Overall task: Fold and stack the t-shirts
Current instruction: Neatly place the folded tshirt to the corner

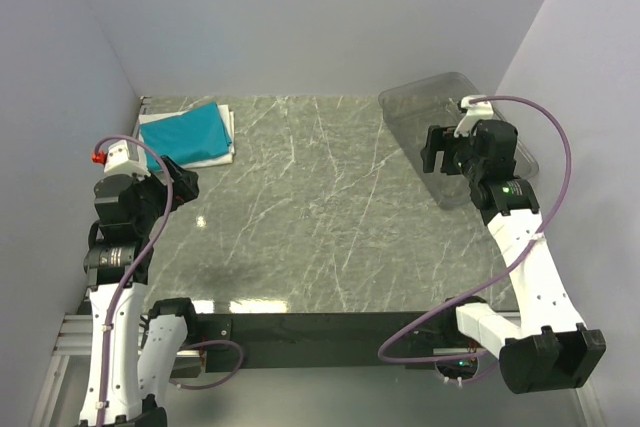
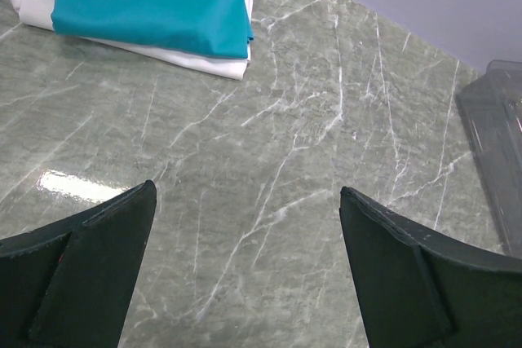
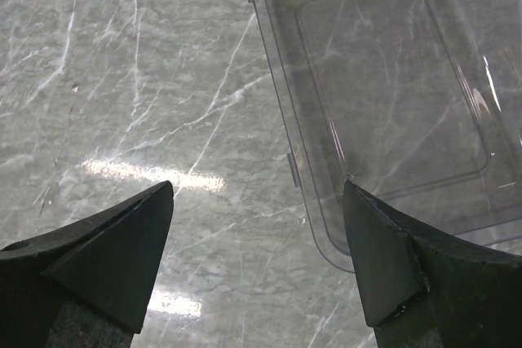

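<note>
A folded teal-blue t-shirt (image 1: 185, 132) lies on top of a folded white t-shirt (image 1: 222, 152) in the table's far left corner. In the left wrist view the teal t-shirt (image 2: 151, 2) covers most of the white t-shirt (image 2: 204, 61), which shows along the edges. My left gripper (image 1: 185, 185) (image 2: 247, 193) hovers open over bare table, a short way in front of the stack. My right gripper (image 1: 432, 152) (image 3: 258, 189) is open above the near left corner of the clear tray, holding nothing.
A clear plastic tray (image 1: 455, 127) (image 3: 383, 87) stands at the far right, holding nothing I can see, near the right wall. Grey marbled tabletop (image 1: 320, 217) lies between stack and tray. Walls close the left, back and right sides.
</note>
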